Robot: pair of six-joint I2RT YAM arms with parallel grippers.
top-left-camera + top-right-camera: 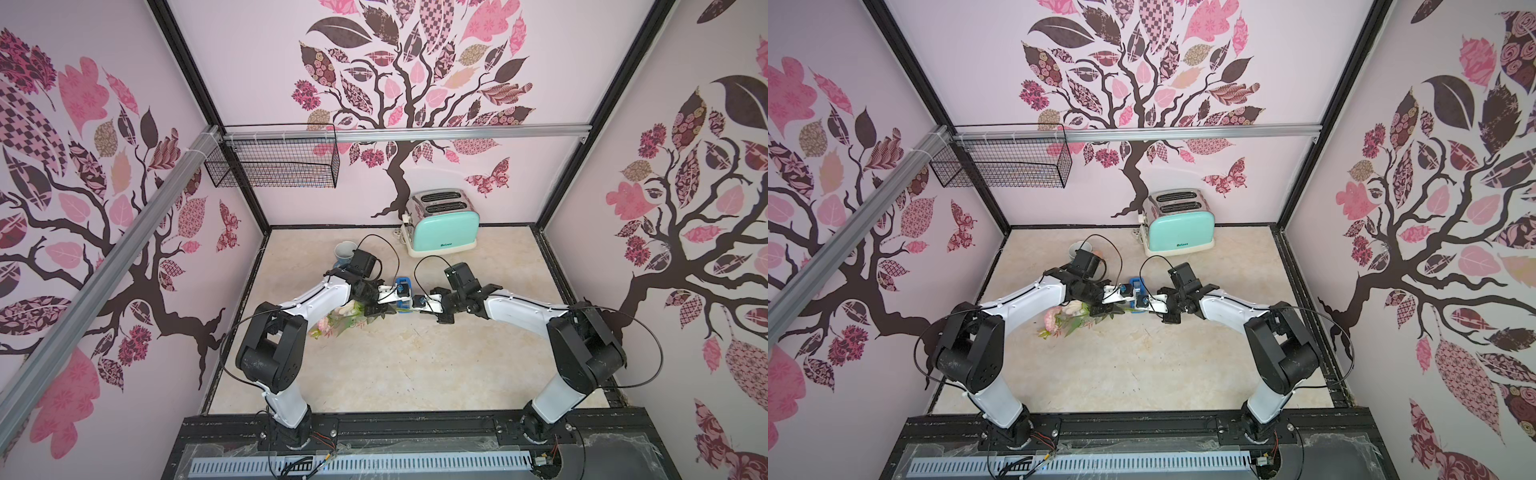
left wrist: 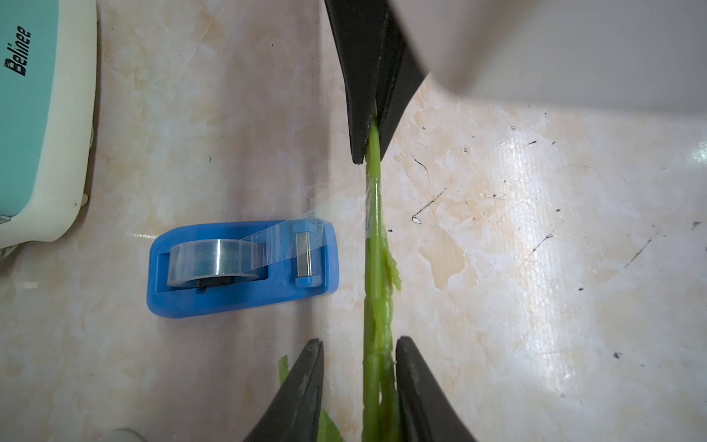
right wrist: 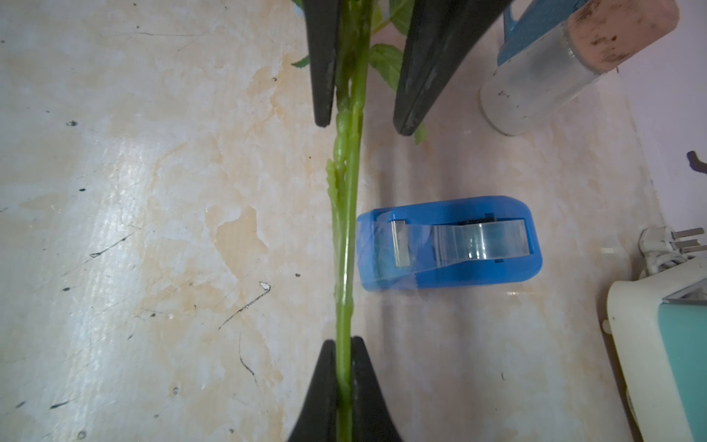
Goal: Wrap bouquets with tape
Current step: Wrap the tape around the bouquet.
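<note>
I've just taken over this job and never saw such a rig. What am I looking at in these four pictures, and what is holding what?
Two white robot arms work over a beige marbled tabletop. Both top views look down on the whole scene; each wrist view looks along one arm's claw. The right claw is clamped on the green plastic stems of the pink artificial bouquet; the left claw stands open around them. Clear tape runs from the blue plastic tape dispenser to the stems. A mint toaster and blue mug stand behind.
</note>
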